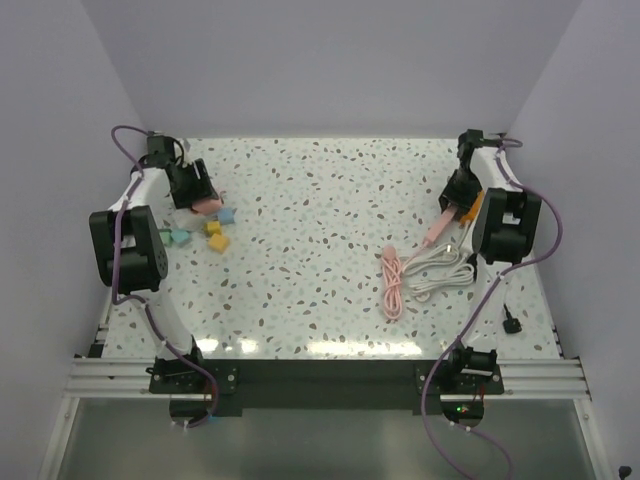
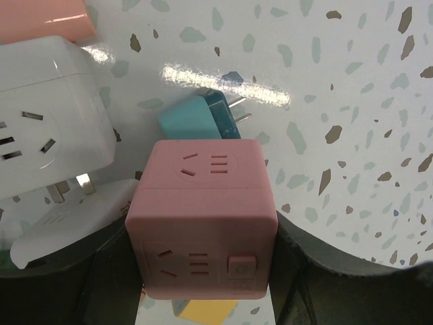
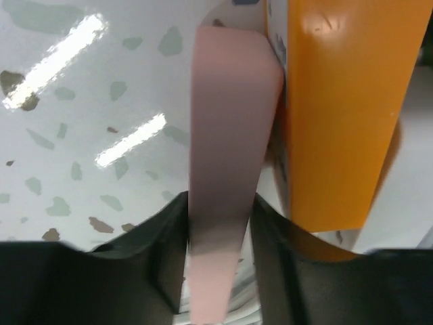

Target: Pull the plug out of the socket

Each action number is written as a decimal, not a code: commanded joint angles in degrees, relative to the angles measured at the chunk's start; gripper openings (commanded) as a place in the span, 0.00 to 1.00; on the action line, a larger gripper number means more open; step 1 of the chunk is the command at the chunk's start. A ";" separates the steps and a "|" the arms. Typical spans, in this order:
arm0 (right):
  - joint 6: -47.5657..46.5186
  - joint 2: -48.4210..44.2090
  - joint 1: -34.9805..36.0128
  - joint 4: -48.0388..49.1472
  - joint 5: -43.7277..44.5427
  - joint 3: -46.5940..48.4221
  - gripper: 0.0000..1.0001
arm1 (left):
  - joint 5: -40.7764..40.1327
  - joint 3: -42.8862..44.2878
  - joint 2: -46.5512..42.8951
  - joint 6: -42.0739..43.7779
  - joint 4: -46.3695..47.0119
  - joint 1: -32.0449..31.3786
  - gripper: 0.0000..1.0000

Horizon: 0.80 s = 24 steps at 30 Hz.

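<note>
My left gripper [image 1: 197, 194] is at the far left of the table, shut on a pink cube socket [image 1: 208, 204]. In the left wrist view the pink cube socket [image 2: 203, 217] sits between the dark fingers [image 2: 318, 271], its outlets and button facing the camera. A teal plug cube [image 2: 199, 118] with bare prongs lies just beyond it. My right gripper [image 1: 451, 207] is at the far right, opening around a long pink plug body [image 3: 226, 169] that runs to a pink cable [image 1: 392, 280]. An orange block [image 3: 338, 115] stands against it.
A white cube socket [image 2: 47, 128] lies left of the pink one, with blue [image 1: 228, 215], yellow [image 1: 216, 236] and teal [image 1: 178, 237] cubes close by. A coiled white cable [image 1: 440, 270] lies by the pink cable. A black plug [image 1: 513, 325] lies at the right edge.
</note>
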 commanded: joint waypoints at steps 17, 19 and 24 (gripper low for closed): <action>-4.87 -33.05 -1.08 17.63 -25.42 -20.32 0.98 | 11.52 -4.67 -22.44 -2.49 5.46 -0.66 1.00; -5.48 -37.62 0.93 19.13 -27.54 -24.28 0.98 | 14.59 -5.64 -25.60 -3.10 6.61 -1.71 1.00; -7.77 -45.61 4.90 17.74 -29.92 -28.15 0.98 | 21.81 -12.23 -33.16 -6.96 14.69 -4.17 1.00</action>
